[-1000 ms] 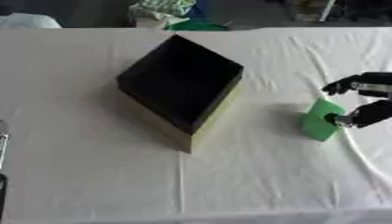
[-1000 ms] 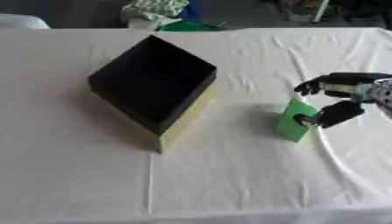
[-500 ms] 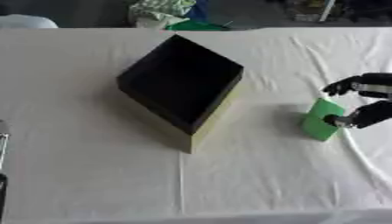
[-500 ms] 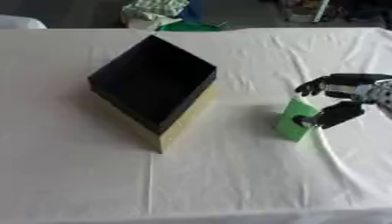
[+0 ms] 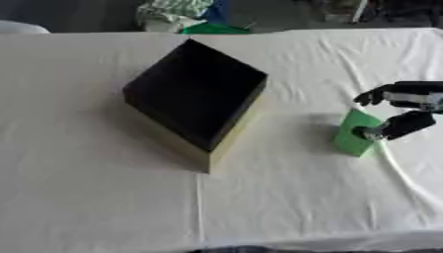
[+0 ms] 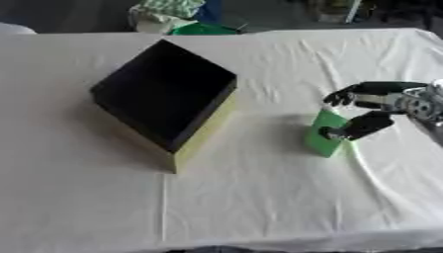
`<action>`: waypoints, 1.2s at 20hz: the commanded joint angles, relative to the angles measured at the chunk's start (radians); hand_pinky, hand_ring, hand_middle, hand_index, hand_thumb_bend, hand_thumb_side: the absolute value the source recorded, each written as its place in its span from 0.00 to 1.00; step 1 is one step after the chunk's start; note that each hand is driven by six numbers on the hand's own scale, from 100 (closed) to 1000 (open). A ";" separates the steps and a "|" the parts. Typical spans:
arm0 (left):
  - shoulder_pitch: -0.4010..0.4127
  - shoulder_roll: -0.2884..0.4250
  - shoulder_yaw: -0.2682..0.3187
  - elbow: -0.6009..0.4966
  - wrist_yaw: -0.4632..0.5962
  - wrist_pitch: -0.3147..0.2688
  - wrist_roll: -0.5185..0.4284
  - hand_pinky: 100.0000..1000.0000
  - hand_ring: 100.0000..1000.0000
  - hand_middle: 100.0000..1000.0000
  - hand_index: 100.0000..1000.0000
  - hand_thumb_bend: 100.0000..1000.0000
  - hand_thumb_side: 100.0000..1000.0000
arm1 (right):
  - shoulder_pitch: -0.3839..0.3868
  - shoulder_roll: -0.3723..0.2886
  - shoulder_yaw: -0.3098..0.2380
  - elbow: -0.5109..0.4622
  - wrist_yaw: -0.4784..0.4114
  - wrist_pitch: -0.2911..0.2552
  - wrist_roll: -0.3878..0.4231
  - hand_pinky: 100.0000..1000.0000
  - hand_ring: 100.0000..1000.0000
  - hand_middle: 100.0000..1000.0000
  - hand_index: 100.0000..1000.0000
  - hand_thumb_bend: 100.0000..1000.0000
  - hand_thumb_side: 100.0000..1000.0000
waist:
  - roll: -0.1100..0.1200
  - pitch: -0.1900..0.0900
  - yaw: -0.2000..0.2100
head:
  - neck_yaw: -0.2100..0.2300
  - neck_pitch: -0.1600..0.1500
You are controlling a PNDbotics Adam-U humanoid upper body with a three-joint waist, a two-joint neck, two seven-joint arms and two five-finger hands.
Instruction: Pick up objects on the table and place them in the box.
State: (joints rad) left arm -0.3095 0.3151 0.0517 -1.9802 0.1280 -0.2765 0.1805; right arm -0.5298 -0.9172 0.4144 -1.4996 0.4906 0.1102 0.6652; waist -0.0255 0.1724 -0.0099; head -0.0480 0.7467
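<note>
While the open black-lined box (image 5: pixel 196 95) sat mid-frame on wrinkled white cloth (image 5: pixel 104 197), your open right hand (image 6: pixel 374 106) reached the upright green block (image 6: pixel 323 133) at right.

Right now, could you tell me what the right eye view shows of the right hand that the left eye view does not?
Only the right eye view shows the silver wrist joint behind the right hand. Only the left eye view shows more cloth left of the box. Both show that hand's fingers above and thumb against the upright green object, right of the open black box on the white tablecloth.
</note>
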 commanded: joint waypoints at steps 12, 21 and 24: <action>-0.009 0.005 0.004 -0.020 0.005 0.002 -0.007 0.62 0.72 0.63 0.72 0.01 0.81 | -0.033 0.025 -0.003 0.066 0.045 0.006 0.002 0.96 0.93 0.88 1.00 0.26 0.66 | 0.003 -0.006 0.001 | -0.012 -0.018; -0.009 0.003 0.003 -0.020 0.006 0.004 -0.012 0.62 0.72 0.63 0.72 0.01 0.82 | -0.030 0.036 0.006 0.091 0.068 -0.002 0.013 0.96 0.92 0.87 1.00 0.27 0.67 | 0.004 -0.001 0.000 | -0.014 -0.020; -0.009 0.003 0.003 -0.020 0.005 0.004 -0.016 0.62 0.72 0.63 0.72 0.01 0.81 | -0.030 0.038 0.008 0.093 0.064 -0.005 0.020 0.94 0.91 0.85 1.00 0.25 0.64 | 0.004 0.000 0.000 | -0.014 -0.019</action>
State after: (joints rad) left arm -0.3092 0.3066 0.0517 -1.9802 0.1309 -0.2715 0.1690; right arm -0.5462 -0.8578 0.4312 -1.4054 0.5511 0.1074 0.6804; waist -0.0207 0.1841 -0.0088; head -0.0595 0.7361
